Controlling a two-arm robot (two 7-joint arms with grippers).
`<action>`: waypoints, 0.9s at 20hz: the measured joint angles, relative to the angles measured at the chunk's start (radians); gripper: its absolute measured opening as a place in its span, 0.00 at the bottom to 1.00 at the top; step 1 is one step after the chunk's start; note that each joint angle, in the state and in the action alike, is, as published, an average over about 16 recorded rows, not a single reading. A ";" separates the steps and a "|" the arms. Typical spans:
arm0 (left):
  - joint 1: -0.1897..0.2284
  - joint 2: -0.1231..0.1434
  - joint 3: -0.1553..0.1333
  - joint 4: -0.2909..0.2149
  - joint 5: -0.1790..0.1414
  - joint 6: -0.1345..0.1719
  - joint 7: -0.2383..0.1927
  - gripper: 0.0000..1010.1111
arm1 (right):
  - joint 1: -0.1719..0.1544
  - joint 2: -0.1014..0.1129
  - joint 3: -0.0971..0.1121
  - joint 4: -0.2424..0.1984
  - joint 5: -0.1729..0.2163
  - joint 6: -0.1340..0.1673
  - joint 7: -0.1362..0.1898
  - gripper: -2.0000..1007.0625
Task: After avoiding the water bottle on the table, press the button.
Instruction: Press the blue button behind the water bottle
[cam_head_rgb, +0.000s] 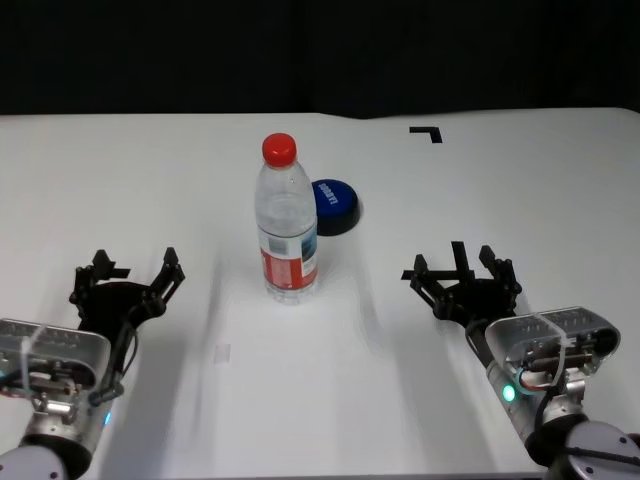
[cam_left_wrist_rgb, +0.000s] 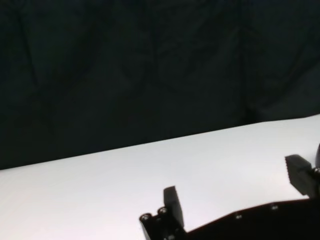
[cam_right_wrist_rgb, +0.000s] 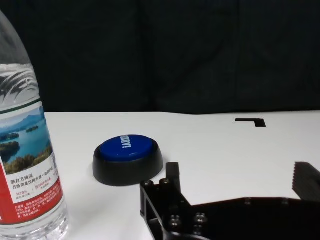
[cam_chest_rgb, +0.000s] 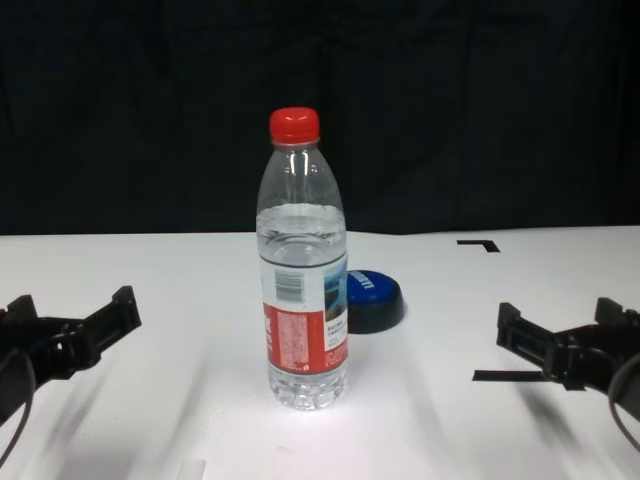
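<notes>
The water bottle (cam_head_rgb: 287, 222), clear with a red cap and a red-and-white label, stands upright at the middle of the white table (cam_head_rgb: 150, 180). It also shows in the chest view (cam_chest_rgb: 303, 290) and the right wrist view (cam_right_wrist_rgb: 27, 155). The blue button (cam_head_rgb: 336, 204) on a black base sits just behind and right of the bottle; it shows in the right wrist view (cam_right_wrist_rgb: 128, 159) and the chest view (cam_chest_rgb: 374, 299). My left gripper (cam_head_rgb: 134, 272) is open at the near left. My right gripper (cam_head_rgb: 462, 273) is open at the near right, short of the button.
A black tape corner mark (cam_head_rgb: 428, 132) lies at the far right of the table. A short black tape strip (cam_chest_rgb: 498, 376) lies under my right gripper. A dark curtain backs the table's far edge.
</notes>
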 joint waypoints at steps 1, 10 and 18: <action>0.001 0.000 0.001 0.000 -0.001 0.000 0.000 0.99 | 0.000 0.000 0.000 0.000 0.000 0.000 0.000 1.00; 0.004 0.001 0.006 0.000 0.001 -0.002 0.002 0.99 | 0.000 0.000 0.000 0.000 0.000 0.000 0.000 1.00; 0.004 0.002 0.008 0.000 0.005 -0.001 0.002 0.99 | 0.000 0.000 0.000 0.000 0.000 0.000 0.000 1.00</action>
